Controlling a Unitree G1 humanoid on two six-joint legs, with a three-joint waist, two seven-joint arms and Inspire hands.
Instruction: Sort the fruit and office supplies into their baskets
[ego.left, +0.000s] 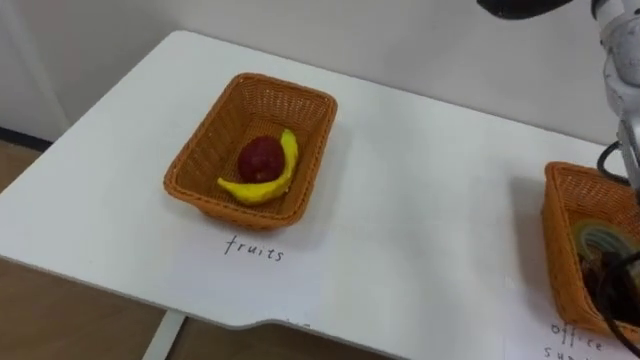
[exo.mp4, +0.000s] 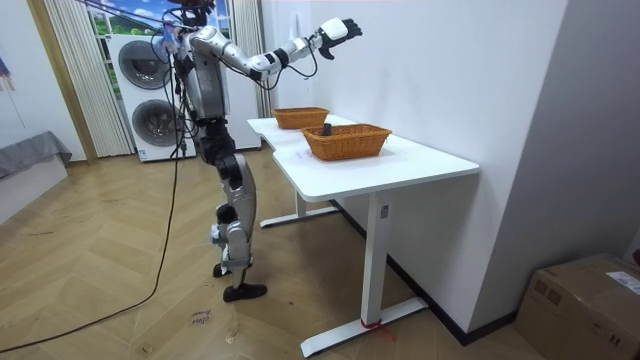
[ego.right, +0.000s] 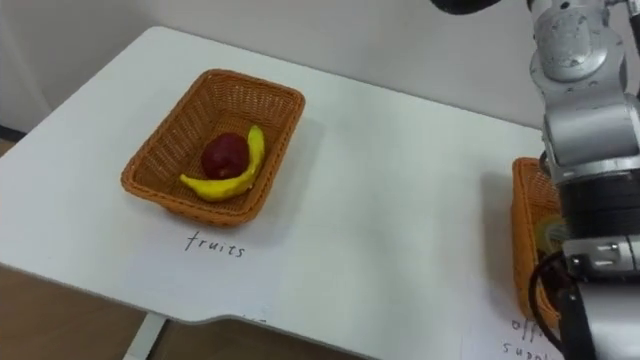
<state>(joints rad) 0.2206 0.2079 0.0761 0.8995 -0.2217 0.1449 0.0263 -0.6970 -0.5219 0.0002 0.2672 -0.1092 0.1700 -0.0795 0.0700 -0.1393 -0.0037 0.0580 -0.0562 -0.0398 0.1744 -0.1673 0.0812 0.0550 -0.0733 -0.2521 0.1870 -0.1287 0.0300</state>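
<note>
Wicker fruit basket (ego.left: 205, 150) sits left of centre in the eye views, on the white table (ego.left: 420, 220). Both fruits are in it: a banana (ego.left: 268, 185) curled along the lower right side, and an apple (ego.left: 260, 157) tucked into its inner curve, touching it.

If either needed lifting out, I'd guess the banana is the easy one. It's light and a bit soft, so take it round the middle of the curve and don't squeeze hard or it'll bruise. The apple looks smooth and round, so probably firmer and a bit slippery. I'd put fingers round its widest part from above, though the banana and the basket wall crowd it. The basket itself should be light and stiff, so grab the rim.

Looks-wise, the banana is bright yellow, the apple is dark red, and the basket is an orange-brown weave with sloping walls. A handwritten label (ego.left: 255, 248) sits just below it in the frame.

The office supplies basket (ego.left: 560, 235) is at the right edge, well apart, with some dark stuff and a ring-shaped thing inside. I can't tell what they are.

In the room view the robot stands by the table on the frame's left. Its right hand (exo.mp4: 340, 30) is raised high, upper middle of the frame, fingers loose and spread, holding nothing as far as I can see.

My guess is the sorting's pretty much finished
</note>
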